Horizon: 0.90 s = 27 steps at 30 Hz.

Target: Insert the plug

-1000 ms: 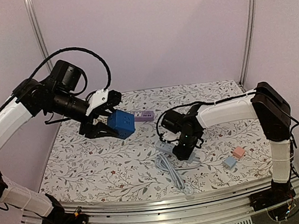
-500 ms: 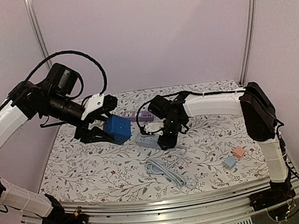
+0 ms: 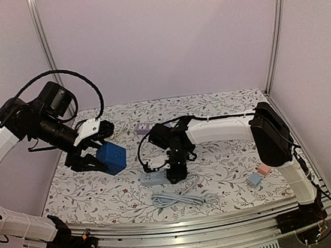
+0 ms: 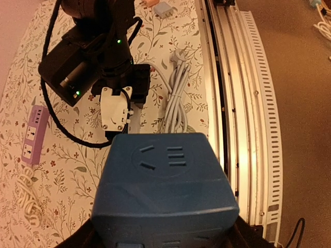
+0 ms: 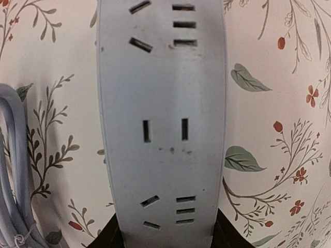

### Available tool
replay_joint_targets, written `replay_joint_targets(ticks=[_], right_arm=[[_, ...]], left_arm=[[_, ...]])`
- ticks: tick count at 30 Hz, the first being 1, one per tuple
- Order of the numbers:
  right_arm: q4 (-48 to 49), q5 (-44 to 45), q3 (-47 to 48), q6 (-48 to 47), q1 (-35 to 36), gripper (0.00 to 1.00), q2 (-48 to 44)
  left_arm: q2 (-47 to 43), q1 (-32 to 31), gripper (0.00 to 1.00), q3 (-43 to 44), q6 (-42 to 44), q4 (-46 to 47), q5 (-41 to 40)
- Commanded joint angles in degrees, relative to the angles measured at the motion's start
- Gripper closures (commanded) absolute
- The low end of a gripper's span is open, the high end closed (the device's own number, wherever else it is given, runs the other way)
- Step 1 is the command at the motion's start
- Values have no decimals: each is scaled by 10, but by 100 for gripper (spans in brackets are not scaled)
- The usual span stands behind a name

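While my left pincer (image 3: 95,149) is closed around the blue socket cube (image 3: 112,159), holding it clear of the table (image 3: 224,110), my right pincer (image 3: 173,172) clamps one end of the grey power strip (image 3: 153,178). Its fingers press on both long sides, and the strip lies flat with its sockets upward. Just beside the right pincer, towards my bases, lies a coiled grey cable (image 3: 177,198). On its far side, near but apart, rests a purple strip (image 3: 144,128). The cube hangs well off to the left of the right pincer, and higher. Its prongs are hidden from me; I judge they sit on a face I cannot see. The step in hand, I judge, is bringing cube and strip together. Next I must carry the cube over a socket, set the prongs square to the slots, and press down while my right pincer steadies the strip.
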Motion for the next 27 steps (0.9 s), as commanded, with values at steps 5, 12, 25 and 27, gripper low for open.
replay_joint_targets(ticks=[5, 12, 25, 27], right_arm=[[-19, 30, 22, 45, 8, 61, 21], [-17, 26, 5, 104, 8, 25, -2], [40, 67, -113, 188, -22, 1, -175], [46, 77, -148, 209, -35, 1, -212]], left_arm=[[47, 41, 100, 0, 60, -17, -1], [80, 41, 100, -23, 86, 48, 7], [171, 40, 100, -7, 210, 70, 17], [187, 38, 100, -2, 228, 60, 8]])
